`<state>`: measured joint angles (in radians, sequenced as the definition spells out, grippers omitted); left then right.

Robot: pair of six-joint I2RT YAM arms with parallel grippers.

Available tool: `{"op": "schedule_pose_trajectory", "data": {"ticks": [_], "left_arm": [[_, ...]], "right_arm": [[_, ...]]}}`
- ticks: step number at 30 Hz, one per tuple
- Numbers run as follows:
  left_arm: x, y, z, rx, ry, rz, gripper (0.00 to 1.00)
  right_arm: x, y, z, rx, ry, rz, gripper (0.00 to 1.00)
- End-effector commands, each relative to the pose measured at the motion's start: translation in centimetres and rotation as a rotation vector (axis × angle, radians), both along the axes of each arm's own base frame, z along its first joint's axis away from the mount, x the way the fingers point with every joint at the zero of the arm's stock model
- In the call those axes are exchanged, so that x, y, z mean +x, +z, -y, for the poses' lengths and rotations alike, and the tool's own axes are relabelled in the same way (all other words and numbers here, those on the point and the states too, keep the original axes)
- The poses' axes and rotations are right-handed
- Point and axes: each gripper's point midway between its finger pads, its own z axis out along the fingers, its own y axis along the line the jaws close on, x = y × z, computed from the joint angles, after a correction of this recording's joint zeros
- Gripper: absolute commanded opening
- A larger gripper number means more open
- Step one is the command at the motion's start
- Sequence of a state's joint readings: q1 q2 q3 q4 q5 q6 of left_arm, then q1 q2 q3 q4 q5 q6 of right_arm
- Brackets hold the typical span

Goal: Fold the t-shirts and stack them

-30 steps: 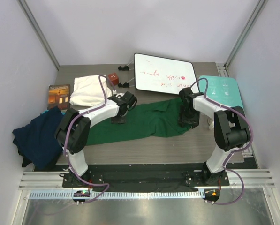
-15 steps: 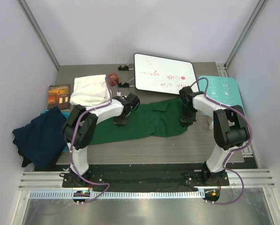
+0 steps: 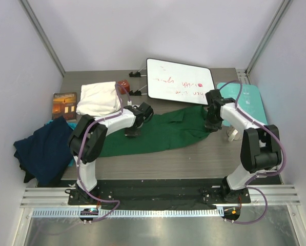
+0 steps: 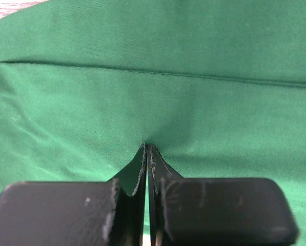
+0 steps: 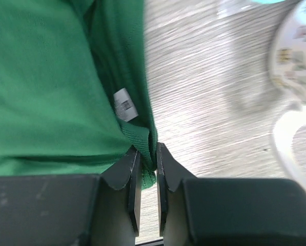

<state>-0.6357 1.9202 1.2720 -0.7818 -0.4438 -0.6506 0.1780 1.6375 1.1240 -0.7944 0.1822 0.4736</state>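
- L gripper (image 4: 148, 149): jaws fully closed, tips resting on green t-shirt (image 3: 158, 134).
- R gripper (image 5: 146, 154): jaws nearly closed, gripping same shirt's edge nr white label (image 5: 124, 104).
- Green t-shirt spread across table (image 3: 194, 159) centre, btwn the 2 arms.
- Navy t-shirt (image 3: 42, 148) heaped at left; cream t-shirt (image 3: 97, 98) folded rear-left.

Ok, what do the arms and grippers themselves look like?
Both the left arm and right arm have white links with bulky black joints and a purple cable looped along each. The left gripper and right gripper have matte black, scuffed, wedge-tipped fingers.
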Motion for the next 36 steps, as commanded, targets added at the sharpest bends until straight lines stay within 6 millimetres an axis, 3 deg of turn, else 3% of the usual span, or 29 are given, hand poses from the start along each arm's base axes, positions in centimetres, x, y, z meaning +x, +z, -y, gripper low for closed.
{"op": "schedule_pose_trajectory", "data": {"ticks": [1,5,11,16,21,27,31,36], "left_arm": [[-3.9,-3.0,-3.2,0.113,0.024,-0.162,0.00],[-4.0,-2.6,-3.9,0.148,0.015,-0.160,0.00],[-3.9,-2.3,-3.8,0.138,0.004,-0.159,0.00],[-3.9,-2.3,-3.5,0.119,-0.002,-0.160,0.06],[-3.4,-1.4,-2.9,0.079,-0.005,-0.128,0.19],[-2.1,1.4,-2.1,0.038,-0.006,-0.060,0.22],[-1.8,3.2,-2.6,0.060,-0.009,-0.037,0.25],[-3.3,3.9,-4.5,0.131,0.004,-0.061,0.25]], "right_arm": [[0.9,2.4,2.3,-0.036,-0.087,0.086,0.14],[1.0,2.6,2.7,-0.045,-0.109,0.088,0.17],[0.3,2.2,3.6,-0.068,-0.149,0.066,0.41],[0.5,3.2,3.8,-0.061,-0.166,0.113,0.50],[1.8,5.9,1.7,0.054,-0.106,0.185,0.50],[1.3,8.0,-2.6,0.188,0.017,0.222,0.44],[0.2,5.8,-4.2,0.168,0.057,0.153,0.44],[-1.0,1.8,-4.8,0.136,0.072,0.035,0.44]]}}
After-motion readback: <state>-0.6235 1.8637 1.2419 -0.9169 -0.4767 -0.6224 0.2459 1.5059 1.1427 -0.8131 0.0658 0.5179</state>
